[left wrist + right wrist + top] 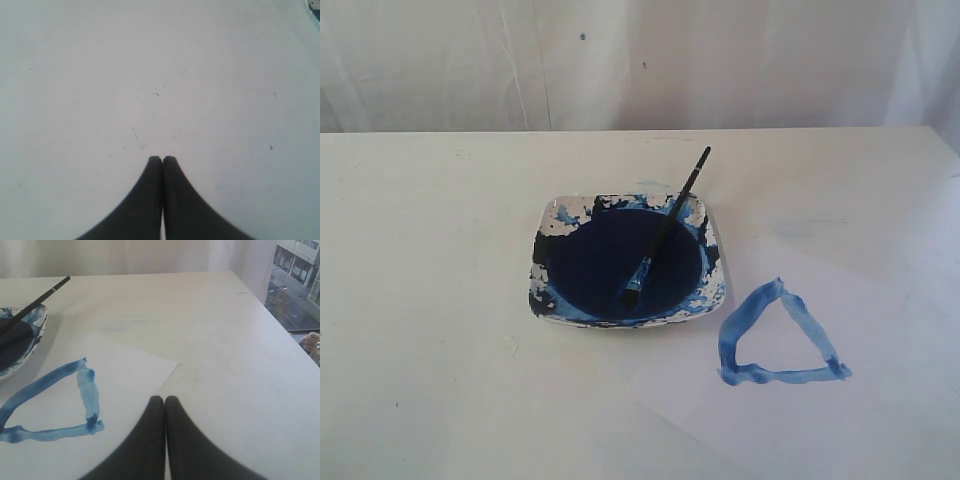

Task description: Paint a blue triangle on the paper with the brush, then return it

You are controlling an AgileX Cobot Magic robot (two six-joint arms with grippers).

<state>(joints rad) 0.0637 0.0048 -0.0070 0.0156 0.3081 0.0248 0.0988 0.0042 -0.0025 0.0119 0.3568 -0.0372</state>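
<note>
Painted sheet and returned brush. The triangle [782,376] is a blue outline of uneven, watery strokes, darker at its corners, and lies on the paper [880,340] just right of the dish [558,217] in the exterior view. The brush [665,230] rests in the dish, its bristle end in the navy paint [600,260] and its black handle leaning out over the far rim.

The exterior view alone shows the whole dish and brush on the counter [420,300], with no arm in sight. The right wrist view shows the triangle [50,432] closer, a corner of the paper [130,375], part of the dish [37,325] and the handle end of the brush [35,302]. The left wrist view shows only bare counter [160,75].

The left tool [162,159] has its jaws together and grips nothing. The right tool [164,399] is likewise closed and empty, seen over the paper's edge near that corner.
</note>
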